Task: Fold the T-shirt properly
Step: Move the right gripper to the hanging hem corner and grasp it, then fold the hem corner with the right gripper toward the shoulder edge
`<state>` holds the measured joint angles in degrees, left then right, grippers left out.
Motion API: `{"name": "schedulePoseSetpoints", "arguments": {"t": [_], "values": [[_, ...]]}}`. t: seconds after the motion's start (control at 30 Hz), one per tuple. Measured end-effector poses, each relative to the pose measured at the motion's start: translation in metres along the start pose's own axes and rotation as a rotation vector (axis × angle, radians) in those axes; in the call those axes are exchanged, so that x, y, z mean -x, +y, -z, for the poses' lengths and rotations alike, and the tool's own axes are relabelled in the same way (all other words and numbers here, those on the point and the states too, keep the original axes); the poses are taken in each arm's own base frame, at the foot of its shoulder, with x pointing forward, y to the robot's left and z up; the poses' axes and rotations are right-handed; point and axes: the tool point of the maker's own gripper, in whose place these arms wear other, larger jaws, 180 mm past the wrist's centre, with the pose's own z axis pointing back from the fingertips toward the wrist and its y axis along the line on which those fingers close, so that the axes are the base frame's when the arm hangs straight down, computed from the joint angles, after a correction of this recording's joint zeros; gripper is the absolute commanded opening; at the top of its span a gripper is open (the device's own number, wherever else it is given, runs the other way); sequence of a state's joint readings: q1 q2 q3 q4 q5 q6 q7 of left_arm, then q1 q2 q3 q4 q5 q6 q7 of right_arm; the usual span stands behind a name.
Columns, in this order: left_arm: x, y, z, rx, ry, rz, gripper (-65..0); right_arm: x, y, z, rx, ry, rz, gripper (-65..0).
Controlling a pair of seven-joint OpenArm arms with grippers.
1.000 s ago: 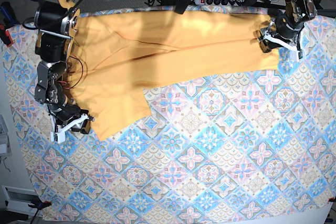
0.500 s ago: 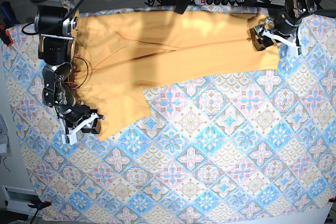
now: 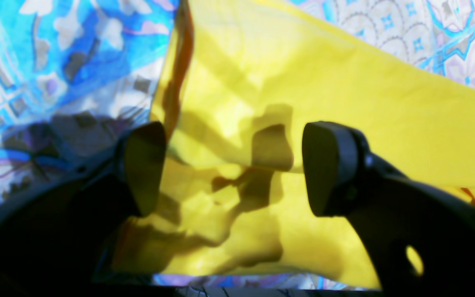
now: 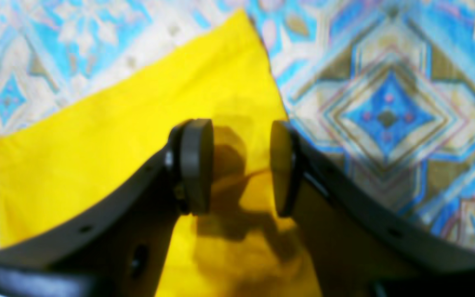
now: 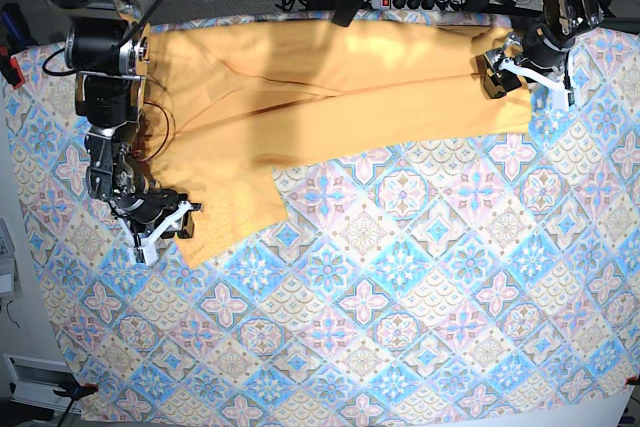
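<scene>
i'd say only the first lengthwise fold is done, cross folds remain: my left pincer [image 3: 233, 167] gapes wide, empty, over the t-shirt [image 5: 330, 87] end, my right pincer [image 4: 241, 165] half-open, gripping nothing, above its sleeve corner.

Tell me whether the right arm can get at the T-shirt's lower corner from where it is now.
Probably yes: the right pincer hangs open right over the pale orange-yellow cotton T-shirt near its corner, and nothing lies between.
</scene>
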<state>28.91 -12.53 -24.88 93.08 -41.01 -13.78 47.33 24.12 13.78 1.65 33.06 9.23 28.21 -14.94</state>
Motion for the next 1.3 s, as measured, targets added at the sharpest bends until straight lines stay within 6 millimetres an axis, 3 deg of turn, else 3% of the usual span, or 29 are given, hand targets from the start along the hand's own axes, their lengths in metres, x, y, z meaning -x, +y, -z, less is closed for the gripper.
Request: {"name": "schedulePoseSetpoints", "arguments": {"t": [0.2, 0.27, 0.37, 0.63, 0.77, 1.0, 1.13, 1.3], "values": [[0.0, 0.0, 0.0, -0.001, 0.001, 0.0, -15.0, 0.001, 0.004, 0.003, -0.007, -0.011, 0.01, -44.6], [0.0, 0.0, 0.0, 0.0, 0.001, 0.0, -15.0, 0.002, 0.004, 0.003, -0.008, -0.009, 0.011, -50.6], [0.0, 0.0, 0.0, -0.001, 0.001, 0.0, -15.0, 0.004, 0.004, 0.002, -0.007, -0.003, 0.011, -64.6], [-0.02, 0.027, -0.012, -0.065, -0.064, -0.034, -15.1, 0.001, 0.006, -0.002, -0.008, 0.007, -0.025, -64.8], [-0.02, 0.028, -0.013, -0.067, -0.069, -0.044, -15.1, 0.009, 0.01, -0.016, -0.004, 0.035, -0.086, -64.8], [-0.021, 0.028, -0.013, -0.068, -0.07, -0.041, -15.1, 0.001, 0.023, -0.042, -0.008, -0.002, -0.176, -64.8], [-0.02, 0.028, -0.013, -0.067, -0.069, -0.043, -15.1, 0.024, 0.006, -0.065, 0.043, 0.055, -0.161, -64.8], [-0.02, 0.028, -0.013, -0.067, -0.069, -0.042, -15.1, 0.029, -0.004, -0.091, 0.05, 0.057, -0.177, -64.8]]}}
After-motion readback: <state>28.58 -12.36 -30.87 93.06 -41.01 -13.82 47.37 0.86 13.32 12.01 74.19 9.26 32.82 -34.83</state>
